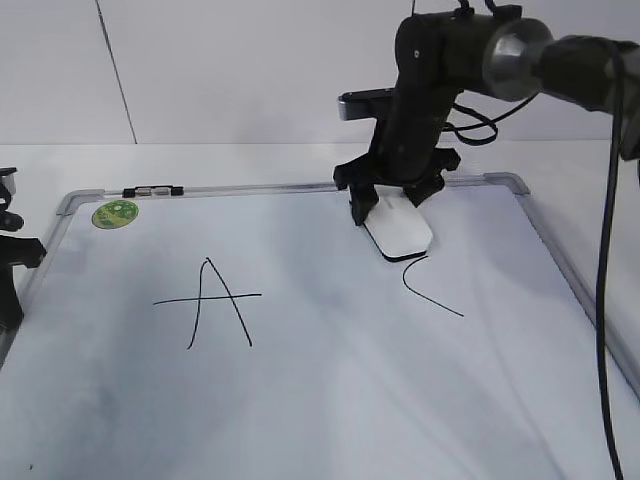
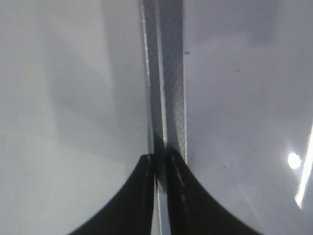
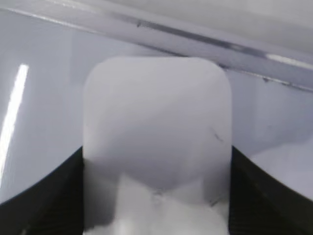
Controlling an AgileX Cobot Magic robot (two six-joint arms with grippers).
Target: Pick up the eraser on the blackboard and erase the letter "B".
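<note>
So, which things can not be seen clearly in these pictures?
- Exterior view: eraser far end, hidden by right tool.
- Exterior view: no B shows.
- Right wrist view: eraser print, blurred.
- Left wrist view: left tool base, cut by the bottom edge.

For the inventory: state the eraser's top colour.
White, clearest in the exterior view: eraser.

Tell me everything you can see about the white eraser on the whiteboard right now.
The white oblong plastic eraser has rounded corners and a smooth, slightly glossy top; a dark layer shows along its lower edge. It lies flat on the silver-framed white dry-erase board, near the far edge, just above the curved black stroke. The right gripper straddles it, a black finger close against each long side.
</note>
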